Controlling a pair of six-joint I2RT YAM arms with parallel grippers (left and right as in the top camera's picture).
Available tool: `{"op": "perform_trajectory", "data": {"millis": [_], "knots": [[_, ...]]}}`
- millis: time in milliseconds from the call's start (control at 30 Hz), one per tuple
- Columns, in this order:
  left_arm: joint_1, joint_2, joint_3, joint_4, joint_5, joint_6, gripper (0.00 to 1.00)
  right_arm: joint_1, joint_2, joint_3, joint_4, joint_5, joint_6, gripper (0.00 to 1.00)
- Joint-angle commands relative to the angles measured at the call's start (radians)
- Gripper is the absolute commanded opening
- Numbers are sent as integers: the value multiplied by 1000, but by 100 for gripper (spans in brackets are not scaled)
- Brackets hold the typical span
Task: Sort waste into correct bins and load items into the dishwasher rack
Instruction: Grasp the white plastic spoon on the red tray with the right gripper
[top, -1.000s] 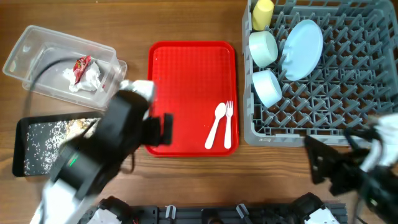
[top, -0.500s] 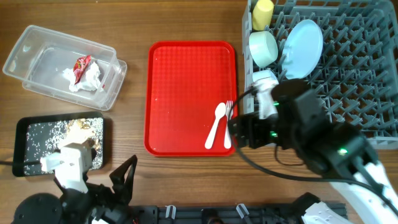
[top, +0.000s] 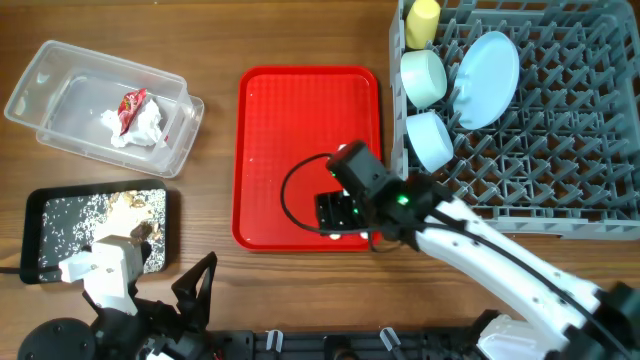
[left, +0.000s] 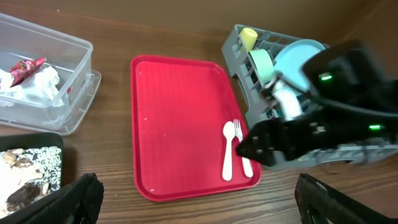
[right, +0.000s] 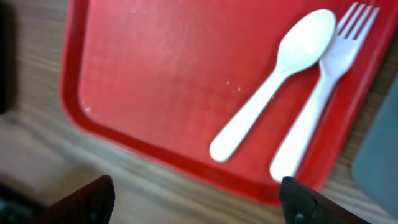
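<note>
A white spoon (right: 273, 81) and fork (right: 323, 87) lie side by side on the red tray (top: 300, 120), at its front right. My right gripper (right: 196, 199) is open and empty just above and in front of them. In the overhead view it (top: 335, 212) hides them. My left gripper (left: 205, 205) is open and empty, high above the table's front left. The grey rack (top: 560, 150) holds a yellow cup (top: 423, 22), green bowl (top: 424, 77), blue bowl (top: 432, 140) and blue plate (top: 487, 65). The clear tub (top: 60, 75) holds the red wrapper (top: 132, 104) and napkin (top: 145, 125).
The black tray (top: 35, 240) with crumbly scraps (top: 125, 205) sits at the front left, next to my left arm. The rack's left wall stands just right of the red tray's edge. The right arm's cable loops over the tray.
My right arm has swung in from the front right to over the spoon and fork. My left arm pulled back from the tray a second ago and now rests at the front left.
</note>
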Motion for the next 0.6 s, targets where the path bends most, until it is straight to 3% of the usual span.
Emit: {"op": "perform_trajectory", "data": {"millis": [0, 200, 567], "knots": [[0, -9, -8, 0, -13, -11, 100, 4, 85, -31, 72, 27, 58, 86], [0, -9, -8, 0, -13, -10, 100, -22, 177, -42, 174, 33, 110, 85], [0, -9, -8, 1, -14, -10, 100, -53, 232, -42, 192, 105, 294, 75]]}}
